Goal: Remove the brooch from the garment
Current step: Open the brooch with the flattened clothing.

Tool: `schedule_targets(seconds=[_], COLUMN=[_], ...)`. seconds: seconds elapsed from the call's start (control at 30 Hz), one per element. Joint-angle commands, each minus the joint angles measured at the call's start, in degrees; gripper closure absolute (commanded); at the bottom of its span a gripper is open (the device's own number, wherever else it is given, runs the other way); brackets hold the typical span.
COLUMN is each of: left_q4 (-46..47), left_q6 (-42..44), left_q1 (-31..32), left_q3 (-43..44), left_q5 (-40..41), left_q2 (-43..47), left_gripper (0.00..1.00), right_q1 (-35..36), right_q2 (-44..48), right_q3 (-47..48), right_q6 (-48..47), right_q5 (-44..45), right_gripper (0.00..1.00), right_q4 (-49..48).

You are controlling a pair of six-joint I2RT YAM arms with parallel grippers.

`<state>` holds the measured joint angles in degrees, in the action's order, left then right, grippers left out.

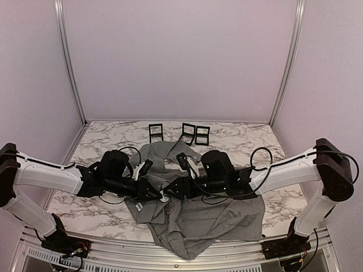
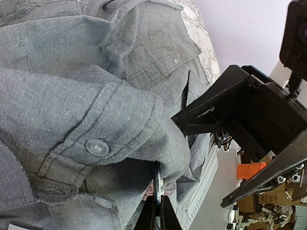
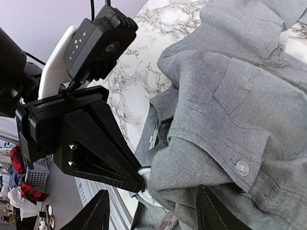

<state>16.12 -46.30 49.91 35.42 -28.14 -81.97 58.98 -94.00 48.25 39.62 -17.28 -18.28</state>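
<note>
The garment [image 1: 221,218], a grey button-up shirt, lies crumpled on the marble table between both arms. My left gripper [image 2: 158,199] is shut on the brooch [image 2: 157,179], a thin round disc seen edge-on, which is still against a raised fold of the shirt [image 2: 96,110]. From the right wrist the brooch [image 3: 147,193] shows as a white disc pinched at the left gripper's tip [image 3: 136,182]. My right gripper [image 3: 151,211] is open, its fingers [image 3: 93,213] standing either side of that fold of the garment [image 3: 230,120]. From above, both grippers [image 1: 159,194] [image 1: 172,190] meet tip to tip over the shirt.
Three small black frame stands [image 1: 155,132] [image 1: 189,132] [image 1: 202,135] stand at the table's back edge. A metal rail [image 1: 170,258] runs along the near edge. Pale walls with metal posts [image 1: 68,62] enclose the table.
</note>
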Motion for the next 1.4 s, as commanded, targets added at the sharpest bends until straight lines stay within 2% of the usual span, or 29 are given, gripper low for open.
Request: schedule_targets(seconds=[0.0, 0.1, 0.5, 1.37], left_q4=[5.16, 5.94, 8.16, 20.15], left_q6=[0.39, 0.75, 0.5, -7.92], left_q1=[-0.25, -0.2, -0.21, -0.3], left_q3=[-0.77, -0.99, -1.23, -3.95], left_q5=[-1.5, -1.5, -2.24, -2.31], left_q2=[1.25, 1.46, 0.83, 0.05], left_gripper=[1.0, 1.0, 1.0, 1.0], right_q1=[-0.82, -1.13, -1.9, -1.85], right_q2=[-0.99, -1.89, -4.45, -5.23], right_q3=[-0.81, -0.87, -1.16, -2.71], right_q6=[3.44, 3.79, 5.35, 5.53], right_q5=[0.58, 0.04, -1.54, -1.64], right_gripper=[0.41, 0.42, 0.55, 0.64], right_q4=[-3.49, -3.86, -6.28, -7.51])
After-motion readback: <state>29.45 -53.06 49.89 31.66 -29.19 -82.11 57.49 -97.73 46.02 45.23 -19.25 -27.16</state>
